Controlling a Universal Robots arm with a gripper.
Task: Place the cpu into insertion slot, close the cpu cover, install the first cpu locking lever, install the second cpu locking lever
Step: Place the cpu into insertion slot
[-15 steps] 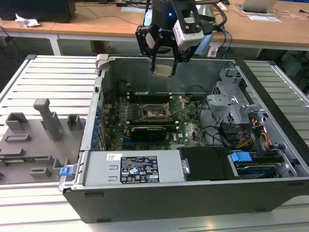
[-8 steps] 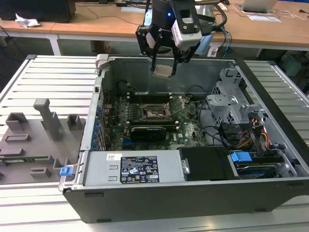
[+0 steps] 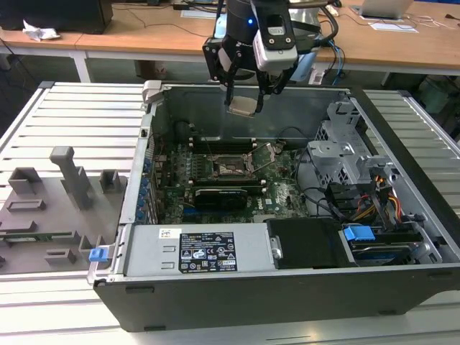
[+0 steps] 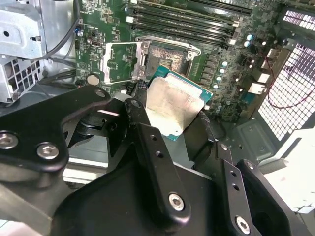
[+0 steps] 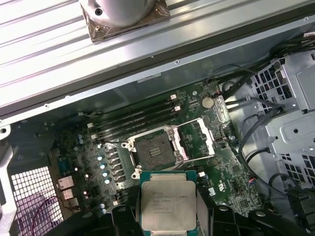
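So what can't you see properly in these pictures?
1. The cpu: one edge cut off by the first wrist view's border, two sides covered by the gripper.
2. The insertion slot: one edge hidden behind the cpu in the second wrist view; its pins too small in the exterior view.

Lab: slotted workbench, desks

Open case on a slatted table, power supply along its near wall, drive cage toward the exterior view's right. Gray fixtures stand on the table at that view's left; wooden desks run behind. Inside: memory slots and what may be a coin cell.
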